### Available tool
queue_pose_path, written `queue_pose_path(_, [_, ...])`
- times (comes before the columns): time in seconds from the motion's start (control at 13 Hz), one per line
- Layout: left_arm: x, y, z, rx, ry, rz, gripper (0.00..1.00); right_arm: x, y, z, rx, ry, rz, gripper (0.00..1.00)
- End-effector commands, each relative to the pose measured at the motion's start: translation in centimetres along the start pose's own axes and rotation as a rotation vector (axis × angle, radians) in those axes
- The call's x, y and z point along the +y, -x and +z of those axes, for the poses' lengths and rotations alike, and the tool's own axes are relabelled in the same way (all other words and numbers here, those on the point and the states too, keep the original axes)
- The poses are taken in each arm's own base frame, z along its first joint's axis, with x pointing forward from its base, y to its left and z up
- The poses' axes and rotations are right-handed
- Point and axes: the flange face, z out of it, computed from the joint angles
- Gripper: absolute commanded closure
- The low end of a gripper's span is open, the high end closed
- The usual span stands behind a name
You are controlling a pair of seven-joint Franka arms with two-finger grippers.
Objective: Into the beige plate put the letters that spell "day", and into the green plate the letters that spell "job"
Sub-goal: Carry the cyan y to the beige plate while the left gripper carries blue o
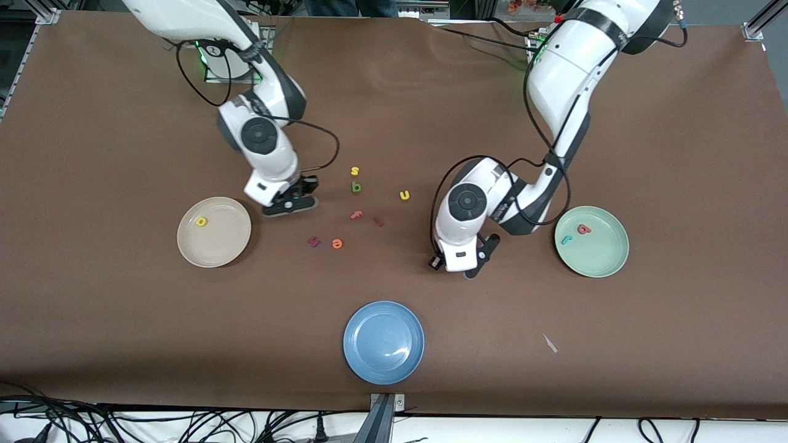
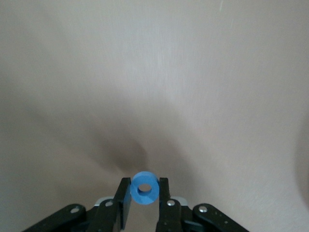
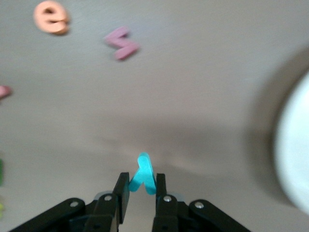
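Observation:
My left gripper [image 1: 469, 269] [image 2: 145, 186] is shut on the blue ring "o" [image 2: 144, 188], low over bare table beside the green plate [image 1: 606, 261]. That plate holds a red-pink letter [image 1: 583, 229] and a teal hook letter [image 1: 566, 240]. My right gripper [image 1: 290, 203] [image 3: 142, 181] is shut on the teal "y" [image 3: 144, 174], low over the table beside the beige plate [image 1: 221, 246], whose rim [image 3: 294, 159] shows in the right wrist view. A yellow letter [image 1: 201, 221] lies in the beige plate. The dark green letter [image 1: 356, 187] lies on the table between the arms.
Loose letters lie mid-table: yellow "s" [image 1: 354, 171], yellow "u" [image 1: 404, 195], orange "e" [image 1: 337, 243] [image 3: 50, 18], a pink one [image 1: 356, 215] and dark red ones [image 1: 314, 241] [image 1: 378, 221]. A blue plate [image 1: 383, 342] sits nearest the camera, a white scrap [image 1: 550, 343] beside it.

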Motion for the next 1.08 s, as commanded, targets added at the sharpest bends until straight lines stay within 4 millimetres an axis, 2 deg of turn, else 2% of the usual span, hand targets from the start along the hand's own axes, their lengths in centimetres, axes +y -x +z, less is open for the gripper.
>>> queue_pose_path(0.0, [-2.0, -5.7, -6.1, -0.081, -0.053, 0.084, 1.00, 5.3, 0.2, -1.8, -0.025, 0.021, -0.087, 0.88])
queue_pose_path(0.08, [-3.2, -7.9, -7.6, -0.105, -0.088, 0.133, 1.00, 8.2, 0.1, -1.6, -0.035, 0.023, -0.113, 0.88])
queue_pose_path(0.23, [-6.2, -12.0, -9.5, -0.175, -0.185, 0.254, 1.00, 14.1, 0.1, -1.0, -0.041, 0.028, -0.185, 0.86])
queue_pose_path(0.31, [-8.0, -14.2, -10.2, -0.215, -0.240, 0.321, 1.00, 16.2, 0.1, -0.7, -0.037, 0.033, -0.203, 0.85])
queue_pose_path(0.38, [-9.6, -16.4, -10.3, -0.251, -0.269, 0.377, 1.00, 17.0, 0.1, -0.5, -0.035, 0.032, -0.215, 0.81])
queue_pose_path(0.46, [-10.9, -18.7, -10.1, -0.276, -0.268, 0.421, 1.00, 17.5, 0.3, 0.0, -0.040, 0.031, -0.207, 0.71])
queue_pose_path(0.54, [-12.2, -20.6, -9.6, -0.297, -0.266, 0.449, 1.00, 17.3, 0.2, 0.0, -0.039, 0.029, -0.203, 0.62])
queue_pose_path(0.62, [-13.9, -22.7, -8.9, -0.321, -0.269, 0.476, 1.00, 17.2, 0.2, -0.1, -0.039, 0.028, -0.191, 0.39])
queue_pose_path(0.69, [-15.6, -24.6, -8.4, -0.344, -0.266, 0.503, 1.00, 16.8, 0.2, -0.2, -0.038, 0.019, -0.155, 0.24])
queue_pose_path(0.77, [-17.4, -26.2, -7.8, -0.370, -0.263, 0.541, 1.00, 15.7, 0.1, -0.3, -0.037, 0.004, -0.130, 0.20])
queue_pose_path(0.92, [-20.2, -28.3, -6.4, -0.417, -0.260, 0.589, 1.00, 11.5, -0.2, -0.7, -0.032, -0.019, -0.080, 0.20])
queue_pose_path(1.0, [-21.3, -28.9, -5.7, -0.438, -0.260, 0.607, 1.00, 8.3, -0.2, -0.9, -0.031, -0.030, -0.034, 0.20])
